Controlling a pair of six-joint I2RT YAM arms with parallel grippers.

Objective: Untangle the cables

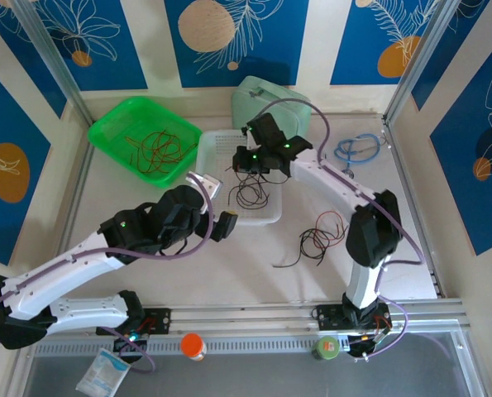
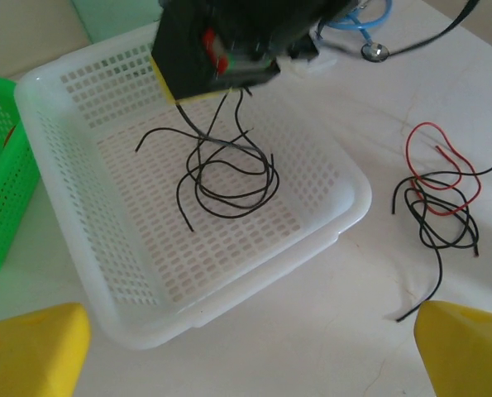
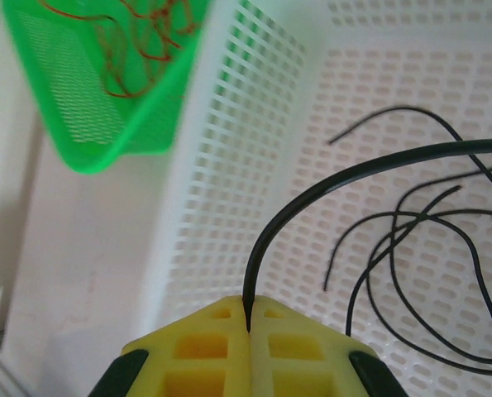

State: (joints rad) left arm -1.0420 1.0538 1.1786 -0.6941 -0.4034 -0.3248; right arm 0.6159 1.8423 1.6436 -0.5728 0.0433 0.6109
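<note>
My right gripper is shut on a black wire that arcs up from its yellow fingertips over the white basket. From above, the right gripper hovers over that white basket, where more black wires lie looped. A tangle of red and black wires rests on the table to the basket's right. Red wires lie in the green basket. My left gripper stands open just off the white basket's near-left corner, holding nothing. Its yellow fingertips frame the basket rim.
A light-blue coiled cable lies at the back right. A pale green container stands behind the white basket. Two small bottles sit on the rail at the near edge. Bare table runs between the arms' bases and the baskets.
</note>
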